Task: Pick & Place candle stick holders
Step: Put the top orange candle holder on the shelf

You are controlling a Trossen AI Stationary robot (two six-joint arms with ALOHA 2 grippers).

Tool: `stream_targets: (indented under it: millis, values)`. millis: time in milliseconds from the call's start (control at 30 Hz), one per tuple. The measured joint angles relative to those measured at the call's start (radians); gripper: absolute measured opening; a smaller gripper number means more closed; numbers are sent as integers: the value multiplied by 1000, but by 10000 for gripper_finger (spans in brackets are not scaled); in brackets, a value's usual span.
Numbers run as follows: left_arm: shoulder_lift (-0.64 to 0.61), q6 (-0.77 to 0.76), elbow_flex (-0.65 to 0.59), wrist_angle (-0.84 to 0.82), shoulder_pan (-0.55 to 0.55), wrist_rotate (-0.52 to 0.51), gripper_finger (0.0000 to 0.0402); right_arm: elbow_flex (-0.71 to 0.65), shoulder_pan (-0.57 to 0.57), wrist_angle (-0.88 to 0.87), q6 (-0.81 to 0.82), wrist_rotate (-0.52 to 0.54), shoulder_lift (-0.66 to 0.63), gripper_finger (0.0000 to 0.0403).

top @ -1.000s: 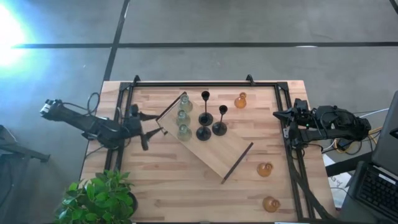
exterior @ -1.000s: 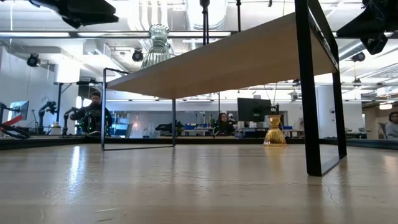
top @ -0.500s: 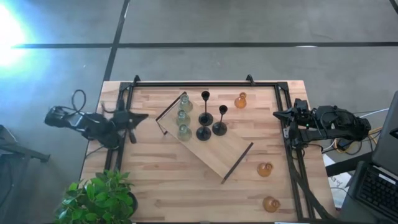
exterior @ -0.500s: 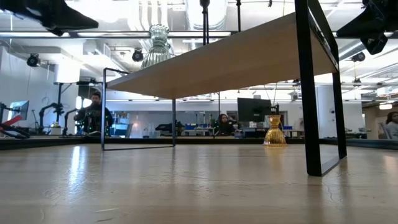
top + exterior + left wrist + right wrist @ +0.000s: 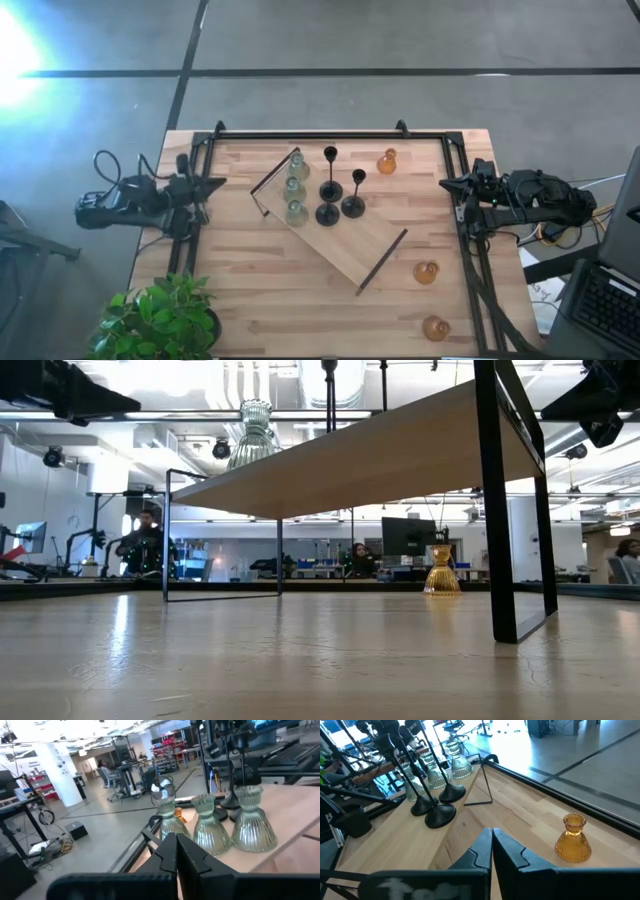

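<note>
My left fingers are pressed together with nothing between them, parked over the left edge of the bench, well clear of everything. Right fingers are the same deal, pinched shut on nothing, hanging at the right edge of the bench.

Nearest to my left side are the three green glass holders, standing upright in a neat row along one end of the wooden board. From my left wrist they sit side by side, almost touching. Just past them on the same board are the three black holders, round bases clustered close together, thin stems straight up.

Beyond those, the amber holders aren't on the board at all. One amber holder stands on the bare bench just off the board's far edge, and my right wrist sees it upright, near my right fingers. Another amber one is on the bench past the board's other end, and the last amber one is further out, close to the bench corner.

So by my reckoning, if the board is where they go, six of nine are done: green and black sorted, all three amber left. Neither hand carries anything right now, so the next amber pick hasn't started.
</note>
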Motion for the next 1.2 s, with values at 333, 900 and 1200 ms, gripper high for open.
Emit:
stream_targets:
  millis: [333, 900, 1200]
  values:
    - [-47, -100, -164, 107, 27, 111, 1, 0, 0, 0, 0, 0, 0, 9]
    - [-47, -53, -225, 92, 219, 336, 0, 0, 0, 0, 0, 0, 0, 9]
    - [-47, -61, -214, 93, 188, 397, 0, 0, 0, 0, 0, 0, 0, 9]
